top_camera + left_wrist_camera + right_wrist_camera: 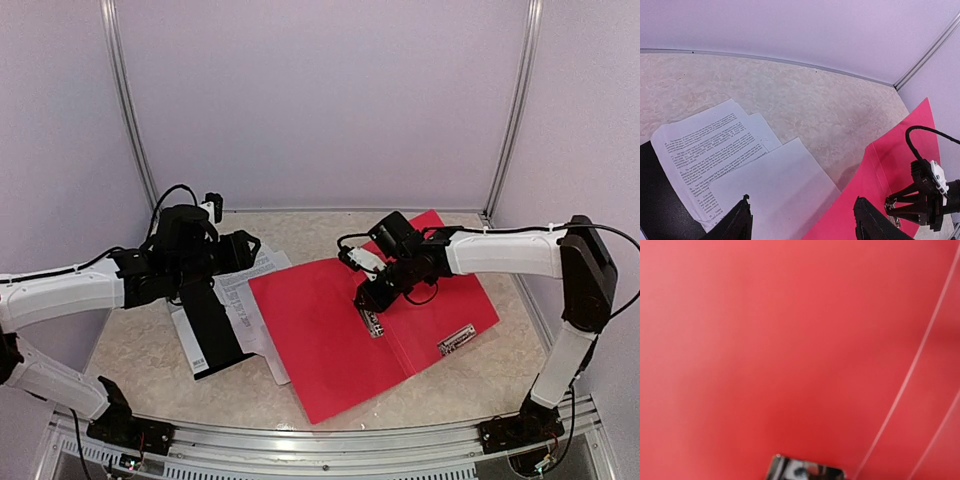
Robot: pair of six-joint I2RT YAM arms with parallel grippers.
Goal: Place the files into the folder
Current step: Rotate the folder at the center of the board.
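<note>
The files (pixel 252 292) lie fanned out left of the open red folder (pixel 320 345); some are printed (pixel 710 145) and one is blank (pixel 775 190). My left gripper (pixel 802 212) hovers over the blank sheet, open, with nothing between its fingers (pixel 742 220). In the top view it (pixel 238 252) sits above the papers. My right gripper (pixel 372 296) holds the metal clip at the folder's inner face (pixel 790 340). Its wrist view shows only red card and the clip's edge (pixel 807 472); its fingers are hidden. From the left wrist, the right gripper (pixel 892 202) seems to meet the clip.
A black board (pixel 213 335) lies under the papers at the left. A second metal clamp (pixel 457 340) sits on the folder's right half. Aluminium posts (pixel 128 105) and pale walls enclose the tabletop (pixel 805 100).
</note>
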